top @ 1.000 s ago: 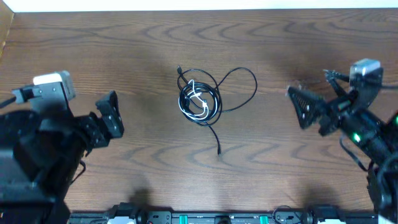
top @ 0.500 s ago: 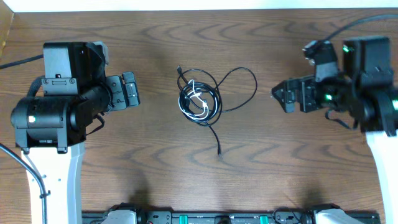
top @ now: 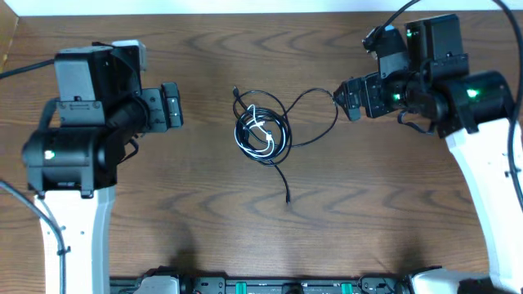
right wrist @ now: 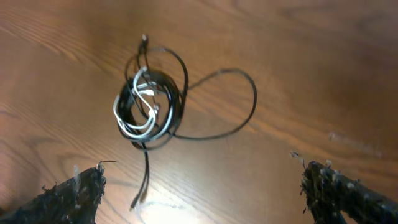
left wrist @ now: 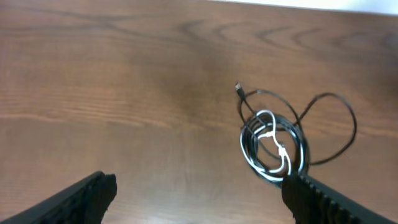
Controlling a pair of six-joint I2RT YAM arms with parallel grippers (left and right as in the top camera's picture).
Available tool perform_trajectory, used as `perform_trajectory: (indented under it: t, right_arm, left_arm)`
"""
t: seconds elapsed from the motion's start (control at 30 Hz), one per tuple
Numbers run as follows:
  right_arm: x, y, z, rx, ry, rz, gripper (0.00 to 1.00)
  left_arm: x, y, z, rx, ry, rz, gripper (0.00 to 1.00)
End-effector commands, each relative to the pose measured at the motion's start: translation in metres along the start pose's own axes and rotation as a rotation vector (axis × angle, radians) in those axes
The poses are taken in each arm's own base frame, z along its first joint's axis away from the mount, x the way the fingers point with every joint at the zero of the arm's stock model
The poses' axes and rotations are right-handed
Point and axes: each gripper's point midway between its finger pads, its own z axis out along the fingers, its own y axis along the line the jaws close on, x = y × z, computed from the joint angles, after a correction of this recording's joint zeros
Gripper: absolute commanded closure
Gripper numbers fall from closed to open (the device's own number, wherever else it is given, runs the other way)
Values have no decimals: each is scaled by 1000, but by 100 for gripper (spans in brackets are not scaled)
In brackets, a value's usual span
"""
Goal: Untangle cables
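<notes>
Judging the step: no grasp is made yet. Both arms hang over the table [top: 204,49] with the cables [top: 263,132] untouched, so untangling has not begun.
State of left gripper [top: 171,106]: released, fingers spread wide, nothing between them.
State of right gripper [top: 348,102]: released too, fingers wide apart and empty.
Where the cables lie: one bundle between the two grippers. It is well apart from the left gripper and nearer the right gripper.
Make-up: a tight black coil [top: 282,139] with the white cable [top: 260,129] threaded through it. A wide loop [top: 331,122] reaches toward the right gripper, and a tail [top: 285,184] runs away from the coil.
Seen from left gripper [left wrist: 199,186]: the coil [left wrist: 298,152] sits ahead, off toward its right-hand finger rather than centred.
Seen from right gripper [right wrist: 203,174]: the coil [right wrist: 171,106] sits ahead, toward its left-hand finger, and the loop [right wrist: 249,99] lies nearly on its midline.
Height above table: both grippers are high above it.
Doing it well: I would centre each gripper on a single strand before descending. The right gripper suits the loop, and the left gripper suits the coil's near edge.
Risk: pinching several strands, or pulling fast, would likely drag the whole bundle or tighten it around the white cable.
</notes>
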Motion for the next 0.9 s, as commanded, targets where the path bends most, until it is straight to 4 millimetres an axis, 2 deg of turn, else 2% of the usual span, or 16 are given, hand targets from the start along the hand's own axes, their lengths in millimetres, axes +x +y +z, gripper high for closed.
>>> perform_trajectory:
  t: [0.0, 0.17, 0.37, 0.5, 0.7, 0.73, 0.77, 0.87]
  right_arm:
    - [-9, 11, -21, -19, -59, -38, 1]
    - [-6, 10, -23, -9, -52, -45, 1]
    - [-7, 10, -23, -9, -57, -46, 1]
    - [-10, 10, -23, -8, -67, -48, 1]
    - [-15, 12, -29, -8, -100, -54, 1]
    - [-16, 12, -31, -8, -105, -55, 1]
    - [-16, 13, -36, -8, -118, -59, 1]
    - [-17, 16, -47, -7, -143, -66, 1]
  left_arm:
    - [20, -1, 29, 22, 51, 1, 10]
    - [47, -1, 62, 33, 105, -39, 10]
    - [80, -2, 97, 51, 161, -163, 11]
    - [101, -22, 113, 172, 196, -170, 11]
    - [123, -50, 140, 228, 185, -222, 11]
    - [124, -56, 143, 242, 177, -212, 11]
    - [130, -70, 150, 272, 179, -149, 11]
    - [141, -88, 163, 302, 208, -36, 11]
